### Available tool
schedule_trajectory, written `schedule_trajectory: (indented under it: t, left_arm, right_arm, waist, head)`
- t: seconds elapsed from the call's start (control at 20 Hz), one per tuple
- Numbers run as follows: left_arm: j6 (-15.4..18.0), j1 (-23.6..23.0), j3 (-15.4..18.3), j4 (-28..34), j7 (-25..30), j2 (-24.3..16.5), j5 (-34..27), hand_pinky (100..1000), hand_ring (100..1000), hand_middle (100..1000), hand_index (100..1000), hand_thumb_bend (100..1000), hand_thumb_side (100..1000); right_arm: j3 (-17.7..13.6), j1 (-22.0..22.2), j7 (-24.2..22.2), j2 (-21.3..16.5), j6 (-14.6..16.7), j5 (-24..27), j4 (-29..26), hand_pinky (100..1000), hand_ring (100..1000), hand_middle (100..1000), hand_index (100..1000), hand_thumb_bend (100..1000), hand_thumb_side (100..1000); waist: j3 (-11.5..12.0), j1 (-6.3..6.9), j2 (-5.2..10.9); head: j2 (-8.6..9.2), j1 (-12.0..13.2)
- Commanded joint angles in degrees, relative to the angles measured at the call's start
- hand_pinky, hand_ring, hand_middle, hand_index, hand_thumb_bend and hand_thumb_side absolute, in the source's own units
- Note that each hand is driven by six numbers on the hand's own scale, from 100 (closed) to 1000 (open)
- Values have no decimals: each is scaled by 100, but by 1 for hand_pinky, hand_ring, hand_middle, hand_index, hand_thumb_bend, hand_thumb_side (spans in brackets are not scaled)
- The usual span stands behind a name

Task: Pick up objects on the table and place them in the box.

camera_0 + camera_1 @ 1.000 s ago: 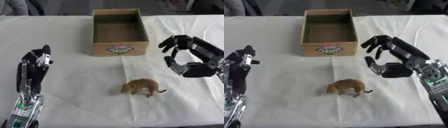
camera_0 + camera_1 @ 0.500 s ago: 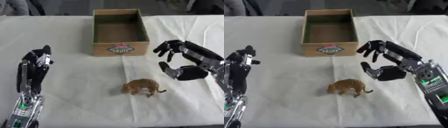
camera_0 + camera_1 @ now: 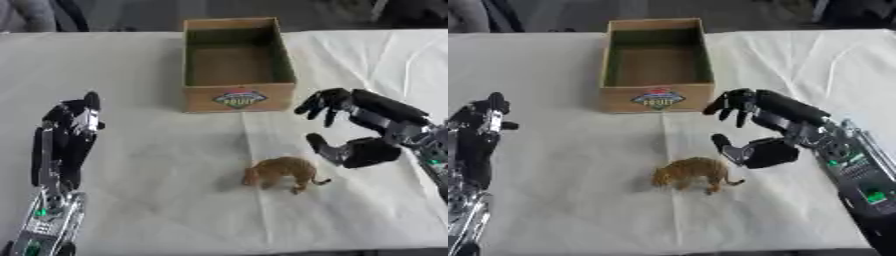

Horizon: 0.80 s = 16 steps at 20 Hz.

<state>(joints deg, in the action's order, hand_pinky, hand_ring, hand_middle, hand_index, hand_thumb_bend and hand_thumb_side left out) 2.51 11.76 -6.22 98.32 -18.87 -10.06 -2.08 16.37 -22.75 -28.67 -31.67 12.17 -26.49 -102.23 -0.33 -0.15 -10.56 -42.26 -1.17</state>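
Tan animal figure [image 3: 282, 174] stands on wrinkled cloth [image 3: 157, 165]; right hand [image 3: 761, 135] hovers beside, fingers spread wide.

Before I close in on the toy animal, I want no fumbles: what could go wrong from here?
The right hand is open beside the toy animal, not around it; closing early could knock it over. Carried low, it might catch the box front wall.

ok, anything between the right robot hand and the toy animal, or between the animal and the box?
Nothing visible. The right robot hand hangs open just right of the toy animal, only bare tablecloth between them. The stretch from the animal to the box is bare too.
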Motion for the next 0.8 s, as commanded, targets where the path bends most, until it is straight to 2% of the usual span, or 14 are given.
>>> schedule_trajectory:
  t: [0.05,0.5,0.8]
  left_arm:
    - [3,42,-17,49,17,-52,-25,532,752,485,569,353,497]
    - [0,37,-26,44,28,-49,-30,532,753,484,569,353,498]
    - [-2,33,-26,43,32,-48,-32,532,752,485,569,353,498]
  right_arm:
    - [43,-100,-34,0,91,-226,32,556,734,772,859,100,514]
    - [259,-80,-11,209,222,-647,374,565,734,772,862,100,563]
    - [299,-83,125,313,218,-844,649,561,722,766,859,100,614]
  waist:
    - [9,-1,94]
    - [18,5,92]
    - [21,10,93]
  head:
    - [-11,-22]
    - [-21,-39]
    - [-22,-48]
